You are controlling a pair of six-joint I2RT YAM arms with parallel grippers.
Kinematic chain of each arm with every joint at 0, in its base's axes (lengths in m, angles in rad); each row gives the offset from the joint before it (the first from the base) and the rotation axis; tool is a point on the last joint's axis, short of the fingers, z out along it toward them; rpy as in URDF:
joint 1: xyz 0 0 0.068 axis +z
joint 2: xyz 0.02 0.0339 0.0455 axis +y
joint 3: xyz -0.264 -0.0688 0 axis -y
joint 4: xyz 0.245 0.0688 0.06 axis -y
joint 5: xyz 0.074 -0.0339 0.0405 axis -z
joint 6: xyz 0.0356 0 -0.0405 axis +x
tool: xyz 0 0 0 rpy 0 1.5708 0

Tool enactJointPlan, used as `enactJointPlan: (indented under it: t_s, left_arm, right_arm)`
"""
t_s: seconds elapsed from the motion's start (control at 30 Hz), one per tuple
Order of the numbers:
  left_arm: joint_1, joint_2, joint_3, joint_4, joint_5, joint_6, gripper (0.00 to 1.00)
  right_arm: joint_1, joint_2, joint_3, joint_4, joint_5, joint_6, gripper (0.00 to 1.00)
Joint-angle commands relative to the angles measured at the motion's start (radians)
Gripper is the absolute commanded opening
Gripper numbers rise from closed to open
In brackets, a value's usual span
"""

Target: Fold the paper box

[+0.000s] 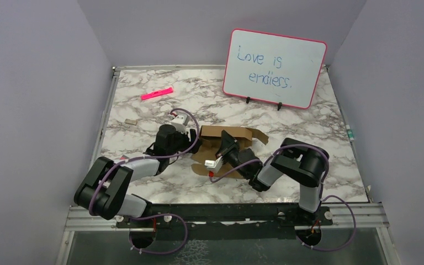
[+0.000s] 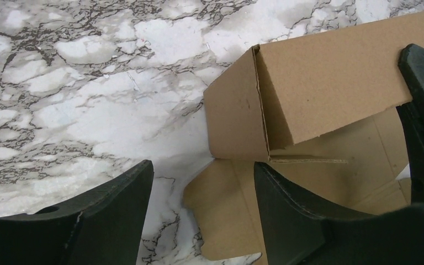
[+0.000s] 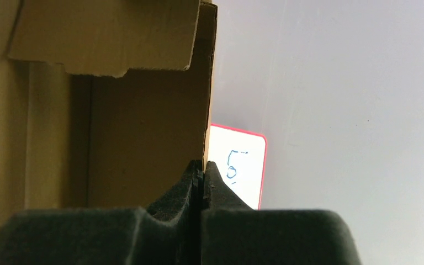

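Note:
The paper box [image 1: 229, 138] is brown cardboard, partly folded, in the middle of the marble table. In the left wrist view its raised corner [image 2: 243, 110] stands upright over a flat flap. My left gripper [image 2: 203, 193] is open at the box's left end; one finger is over the table, the other over the flat cardboard. My right gripper [image 3: 202, 168] is shut on the edge of an upright cardboard wall [image 3: 143, 138] and pinches it between both pads. In the top view the right gripper [image 1: 223, 144] sits at the box's middle.
A pink-rimmed whiteboard [image 1: 275, 68] with blue writing stands at the back right; its corner shows in the right wrist view [image 3: 237, 165]. A slim pink marker [image 1: 157, 93] lies at the back left. A small brown scrap [image 1: 131, 121] lies behind the left arm.

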Motion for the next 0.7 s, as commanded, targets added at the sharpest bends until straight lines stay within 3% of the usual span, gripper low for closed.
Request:
enactJointPlan:
  t_s: [0.0, 0.27, 0.47, 0.67]
  left_arm:
    - [-0.007, 0.035, 0.036, 0.075, -0.009, 0.022, 0.66]
    - [-0.034, 0.068, 0.028, 0.142, -0.061, 0.011, 0.63]
    - [-0.065, 0.080, 0.022, 0.211, -0.101, 0.002, 0.63]
    - [-0.071, 0.095, 0.008, 0.252, -0.124, -0.021, 0.61]
  right_arm:
    - [0.006, -0.031, -0.006, 0.039, -0.032, 0.026, 0.02]
    - [0.008, -0.054, -0.009, -0.007, -0.039, 0.068, 0.02]
    - [0.008, -0.086, 0.008, -0.133, -0.049, 0.118, 0.02]
    - [0.008, -0.038, -0.012, -0.065, -0.040, 0.100, 0.02]
